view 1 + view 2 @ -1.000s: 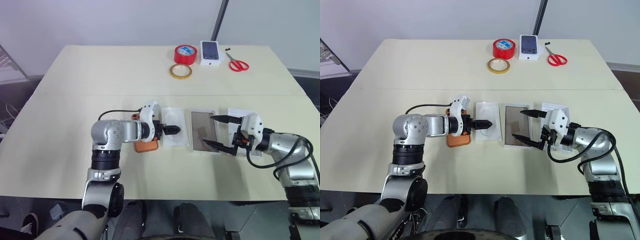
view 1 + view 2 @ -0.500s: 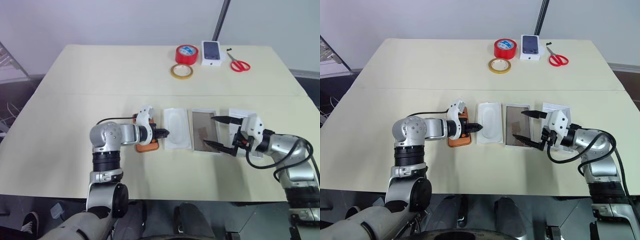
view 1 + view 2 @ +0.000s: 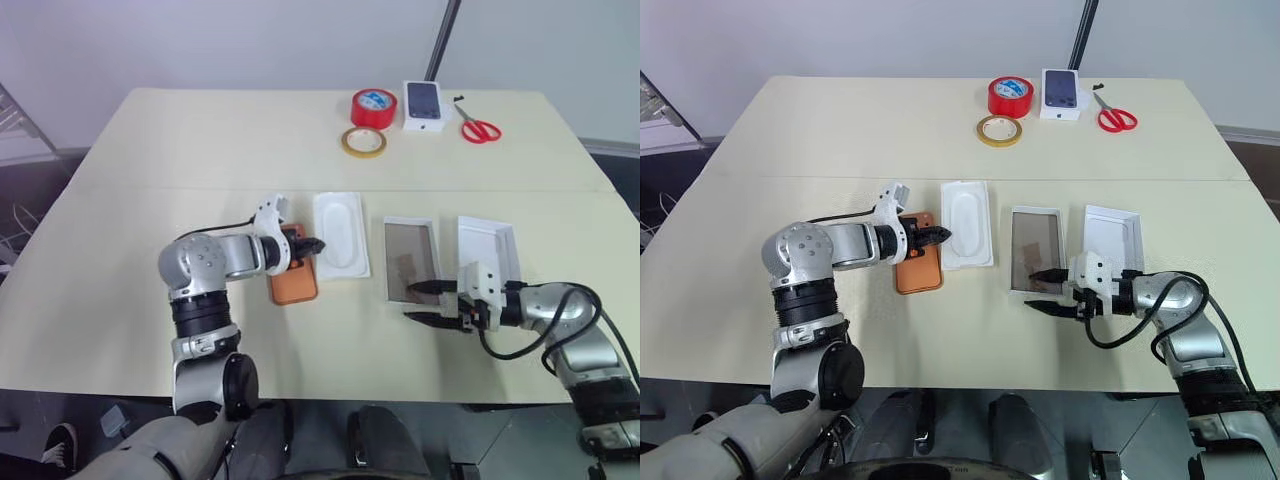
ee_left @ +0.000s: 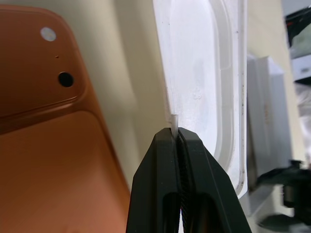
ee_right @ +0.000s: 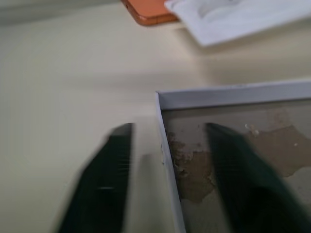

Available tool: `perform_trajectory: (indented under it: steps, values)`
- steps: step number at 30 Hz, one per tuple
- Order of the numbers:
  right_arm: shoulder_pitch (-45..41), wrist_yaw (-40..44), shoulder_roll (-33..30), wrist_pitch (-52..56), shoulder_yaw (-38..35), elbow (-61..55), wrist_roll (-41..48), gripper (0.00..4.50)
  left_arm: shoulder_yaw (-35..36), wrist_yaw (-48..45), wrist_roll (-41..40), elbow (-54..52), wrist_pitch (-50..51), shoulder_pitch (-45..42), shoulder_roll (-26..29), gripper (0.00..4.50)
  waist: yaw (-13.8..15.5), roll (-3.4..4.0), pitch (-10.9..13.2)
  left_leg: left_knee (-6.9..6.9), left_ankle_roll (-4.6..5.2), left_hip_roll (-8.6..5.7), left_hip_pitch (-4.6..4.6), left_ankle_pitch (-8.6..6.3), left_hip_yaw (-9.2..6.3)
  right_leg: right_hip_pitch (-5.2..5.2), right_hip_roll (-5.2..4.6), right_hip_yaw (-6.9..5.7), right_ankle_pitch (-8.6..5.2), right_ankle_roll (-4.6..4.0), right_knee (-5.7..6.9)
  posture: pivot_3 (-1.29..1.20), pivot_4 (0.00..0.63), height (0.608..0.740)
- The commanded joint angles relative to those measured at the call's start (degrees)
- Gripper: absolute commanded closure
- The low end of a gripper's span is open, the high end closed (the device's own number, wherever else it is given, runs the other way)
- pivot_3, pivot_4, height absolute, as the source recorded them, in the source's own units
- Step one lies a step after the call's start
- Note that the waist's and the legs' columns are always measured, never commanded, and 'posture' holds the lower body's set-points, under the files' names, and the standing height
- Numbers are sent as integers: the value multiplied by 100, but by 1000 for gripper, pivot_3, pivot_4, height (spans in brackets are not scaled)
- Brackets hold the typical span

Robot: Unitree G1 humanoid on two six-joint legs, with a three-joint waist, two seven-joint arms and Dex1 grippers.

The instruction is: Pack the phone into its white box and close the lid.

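The phone lies back-up on the counter, a little toward the near edge and left of the middle, untouched. Just beside it, on the side away from the left edge, is the white moulded insert. The left end effector is clenched on that insert's thin rim, apparently to move it clear of the box.

Further toward the right edge sits the white box, open, its brownish floor bare and ready to take the phone. The right end effector straddles the box's near corner wall, one finger inside and one outside; the fingers stand apart and I see no contact, so it looks poised to pinch the wall and steady the box. The lid rests just beyond the box, rim up, within reach for closing.

Along the far edge stand a red tape roll, a tan tape ring, a picture-topped phone box and red scissors, all well apart.
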Motion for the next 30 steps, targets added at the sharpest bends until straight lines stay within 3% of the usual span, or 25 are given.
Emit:
perform_trajectory:
  steps: [1,2,10,16,19,23,27,30]
  values:
    - [-73,104,-38,-294,94,160,-196,4205,207,62,-134,-240,-18,-263,-48,4500,0,-2,1,0,0,0,0,0,-1,0,1,-1,0,0,0,0,150,740]
    - [-66,118,-27,-320,124,143,-209,4456,261,78,-146,-250,2,-295,-73,4500,1,-2,1,0,-1,0,0,1,-1,0,1,-1,0,0,0,0,150,740]
    - [34,-269,414,68,486,-1023,-207,4456,510,128,-360,-438,365,-460,-347,4500,-12,-3,2,-1,-10,2,-1,5,-3,-1,1,-2,0,1,1,0,150,740]
    - [170,-630,702,618,781,-1597,-155,4456,-149,121,-644,-741,421,-5,-95,4500,-11,-3,1,-4,-22,3,-1,11,-4,-5,3,-1,0,2,2,0,150,740]
    - [261,-723,629,726,745,-1761,-184,3573,-301,197,-753,-833,421,160,-77,4500,23,-4,2,-1,-22,-1,-3,11,-5,-3,-3,-3,0,2,2,0,150,740]
    - [547,-841,398,1099,395,-2283,98,1781,-421,299,-1013,-985,421,375,-9,4500,24,-4,2,-1,-21,-1,-4,10,-5,-4,-4,-2,0,2,1,0,150,740]
    - [937,-762,-41,1667,-185,-2850,728,1781,-432,509,-1261,-1062,421,509,31,4500,9,-5,3,-3,-7,-1,-4,3,-7,-3,-4,-2,0,2,0,0,150,740]
    - [956,-658,-436,1607,-875,-2390,867,1781,-508,680,-1335,-1018,421,645,-119,4500,4,-7,4,-3,5,0,-4,-4,-8,-3,-2,-2,0,1,1,0,150,740]
